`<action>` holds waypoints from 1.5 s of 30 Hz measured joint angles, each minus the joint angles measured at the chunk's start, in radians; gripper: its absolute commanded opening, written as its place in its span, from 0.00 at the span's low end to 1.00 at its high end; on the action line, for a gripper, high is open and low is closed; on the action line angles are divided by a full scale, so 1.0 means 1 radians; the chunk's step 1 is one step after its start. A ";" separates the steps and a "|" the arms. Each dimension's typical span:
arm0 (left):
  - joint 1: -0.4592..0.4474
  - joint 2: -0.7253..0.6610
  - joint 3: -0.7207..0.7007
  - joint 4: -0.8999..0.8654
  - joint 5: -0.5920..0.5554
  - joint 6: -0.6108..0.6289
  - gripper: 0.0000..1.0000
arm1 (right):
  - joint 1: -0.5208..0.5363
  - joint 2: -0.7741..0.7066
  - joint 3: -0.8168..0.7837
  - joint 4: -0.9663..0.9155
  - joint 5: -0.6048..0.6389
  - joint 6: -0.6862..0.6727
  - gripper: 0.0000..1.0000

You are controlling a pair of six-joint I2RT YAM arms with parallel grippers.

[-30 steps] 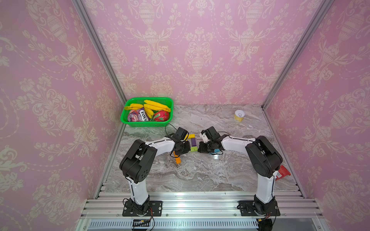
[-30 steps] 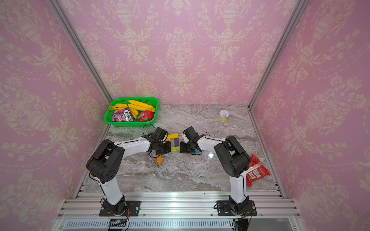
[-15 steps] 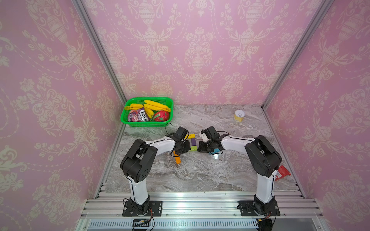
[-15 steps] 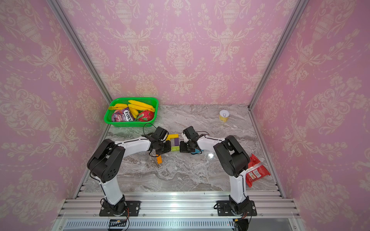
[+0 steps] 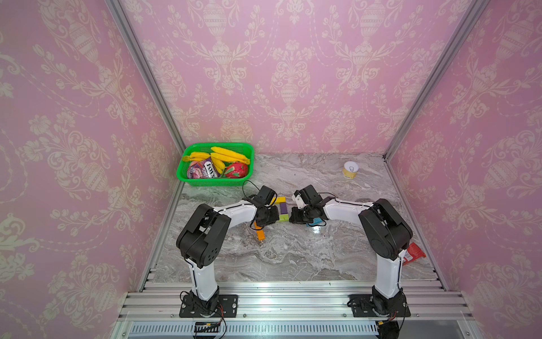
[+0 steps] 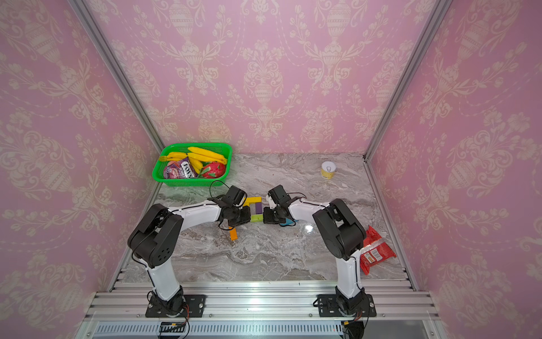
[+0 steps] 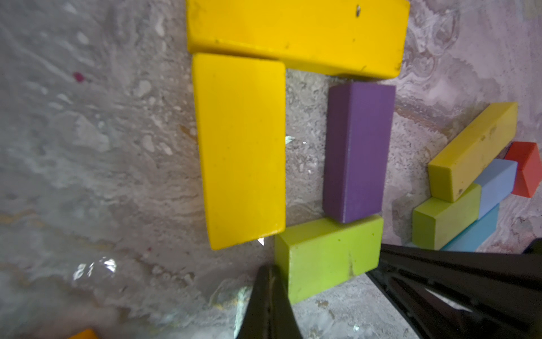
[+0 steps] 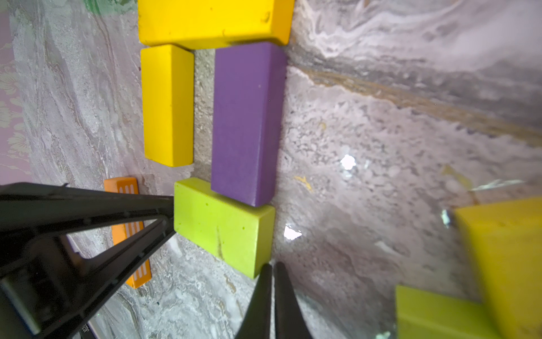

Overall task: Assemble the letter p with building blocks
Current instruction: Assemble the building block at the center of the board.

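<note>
Building blocks lie flat in a loop: a long yellow block (image 7: 296,35), a short yellow block (image 7: 240,149), a purple block (image 7: 356,152) and a lime green block (image 7: 328,255) (image 5: 283,217). My left gripper (image 7: 268,268) (image 5: 275,215) is shut, its tip against one end of the lime block. My right gripper (image 8: 272,265) (image 5: 292,215) is shut too and touches the opposite end. An orange block (image 5: 260,234) lies beneath the left gripper. Under the right wrist, olive-yellow (image 7: 472,152), lime (image 7: 445,217), light blue (image 7: 495,187), teal (image 7: 472,237) and red (image 7: 526,173) blocks form a loose pile.
A green basket (image 5: 214,182) with bananas and snacks stands at the back left. A small yellow can (image 5: 350,169) sits at the back right. A red snack packet (image 6: 377,255) lies by the right arm's base, near the right wall.
</note>
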 measured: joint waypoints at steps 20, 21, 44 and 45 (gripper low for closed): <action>0.002 0.006 0.010 -0.007 -0.004 0.000 0.00 | 0.000 0.004 0.008 -0.005 0.001 0.000 0.10; 0.002 0.006 0.010 -0.007 -0.004 0.000 0.00 | 0.000 0.004 0.008 -0.005 0.001 0.000 0.10; 0.007 0.000 0.015 -0.023 -0.027 0.001 0.00 | 0.001 -0.005 -0.023 0.045 -0.007 0.000 0.12; 0.007 -0.003 0.014 -0.026 -0.027 0.001 0.00 | 0.001 -0.009 -0.030 0.052 -0.007 0.000 0.12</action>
